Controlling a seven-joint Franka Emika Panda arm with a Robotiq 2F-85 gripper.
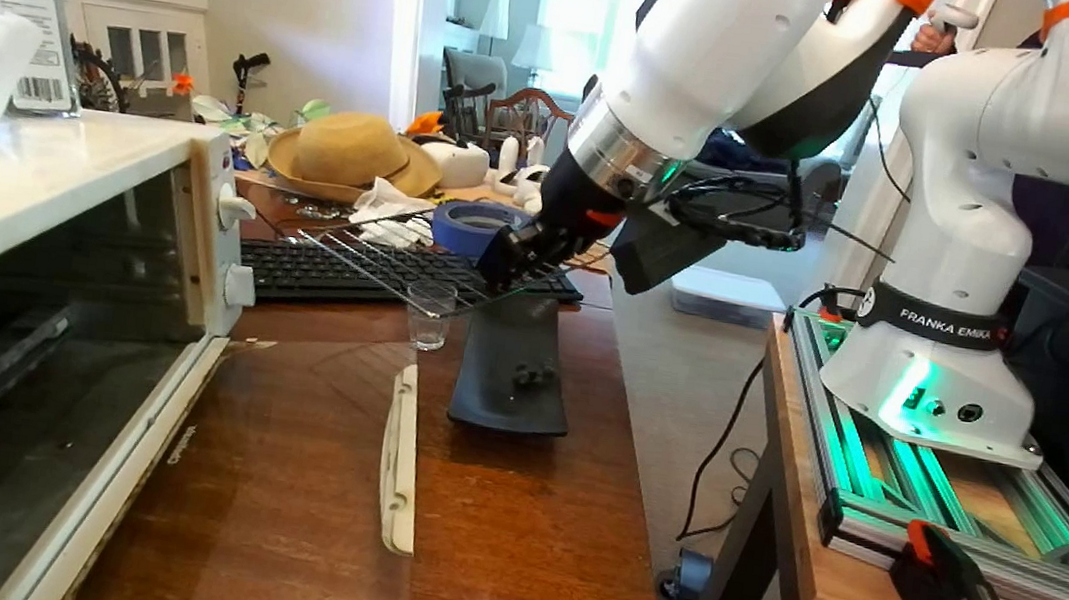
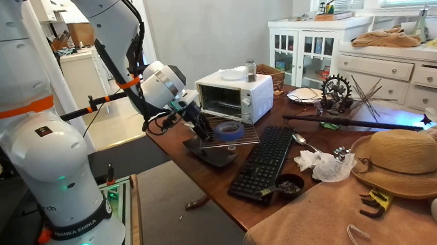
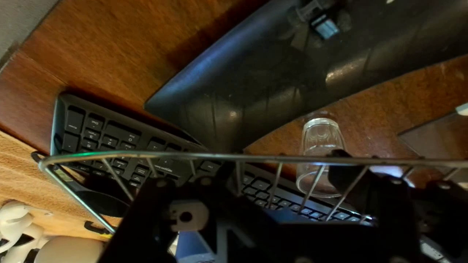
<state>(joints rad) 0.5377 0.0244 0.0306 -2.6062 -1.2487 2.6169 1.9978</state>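
Both jaws of the gripper (image 1: 497, 279) look clamped on the rack (image 3: 256, 158), right of the glass (image 1: 428, 330); the rack seems light, stiff, slippery, best held mid-edge.

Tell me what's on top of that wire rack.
A roll of blue tape rests on the wire rack. Whatever lies directly beneath the roll is only partly covered.
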